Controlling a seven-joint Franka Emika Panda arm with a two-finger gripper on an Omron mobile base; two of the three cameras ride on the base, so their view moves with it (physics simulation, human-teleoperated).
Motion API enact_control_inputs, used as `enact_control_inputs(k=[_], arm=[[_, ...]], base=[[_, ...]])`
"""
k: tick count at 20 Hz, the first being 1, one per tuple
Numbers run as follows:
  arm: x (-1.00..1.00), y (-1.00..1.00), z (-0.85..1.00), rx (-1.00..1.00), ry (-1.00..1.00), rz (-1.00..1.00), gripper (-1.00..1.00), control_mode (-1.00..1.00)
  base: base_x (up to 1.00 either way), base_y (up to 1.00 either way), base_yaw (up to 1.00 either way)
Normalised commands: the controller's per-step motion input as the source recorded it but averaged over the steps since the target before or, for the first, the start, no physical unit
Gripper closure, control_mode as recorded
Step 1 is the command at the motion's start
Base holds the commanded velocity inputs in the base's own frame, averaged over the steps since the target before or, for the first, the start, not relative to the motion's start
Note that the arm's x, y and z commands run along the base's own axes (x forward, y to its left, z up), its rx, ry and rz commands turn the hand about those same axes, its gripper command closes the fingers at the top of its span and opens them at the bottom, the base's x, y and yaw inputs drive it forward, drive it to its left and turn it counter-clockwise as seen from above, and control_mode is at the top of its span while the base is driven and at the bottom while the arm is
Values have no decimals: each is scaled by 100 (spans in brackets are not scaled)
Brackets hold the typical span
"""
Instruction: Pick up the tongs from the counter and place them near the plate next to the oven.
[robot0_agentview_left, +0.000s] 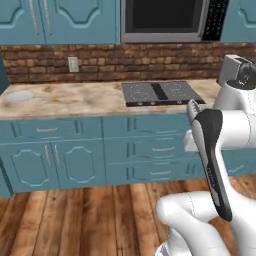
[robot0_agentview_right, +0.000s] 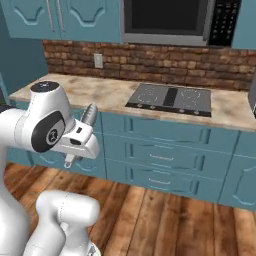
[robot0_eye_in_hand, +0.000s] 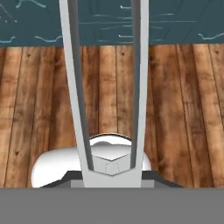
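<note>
The silver-grey tongs (robot0_eye_in_hand: 74, 87) are off the counter, and my gripper (robot0_eye_in_hand: 112, 176) is shut on their joined end. In the hand view their two narrow arms run up over the wooden floor toward the teal cabinet fronts. Seen from the left base, the tongs (robot0_agentview_left: 192, 110) stick up from the hand in front of the drawers, past the counter's edge. From the right base, the tongs (robot0_agentview_right: 90, 116) are slanted through the hand. The pale plate (robot0_agentview_left: 20, 96) lies at the far left end of the beige counter (robot0_agentview_left: 80, 100). The oven is out of view.
A flat black cooktop (robot0_agentview_left: 160, 92) is set into the counter, with a microwave (robot0_agentview_left: 165, 20) above it. A grey appliance (robot0_agentview_left: 232, 70) stands at the counter's right end, behind the arm. Teal drawers (robot0_agentview_right: 160, 150) face the wooden floor (robot0_agentview_left: 75, 220).
</note>
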Motion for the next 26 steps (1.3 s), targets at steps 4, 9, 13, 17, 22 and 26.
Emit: enact_control_inputs(k=[4,9,13,17,22,26], arm=[[0,0,0,0,0,0,100,100],[0,0,0,0,0,0,100,100],[0,0,0,0,0,0,100,100],[0,0,0,0,0,0,100,100],[0,0,0,0,0,0,100,100],[0,0,0,0,0,0,100,100]], base=[[3,22,67],[87,40,16],[100,56,6],[100,48,10],[100,38,8],[100,31,2]])
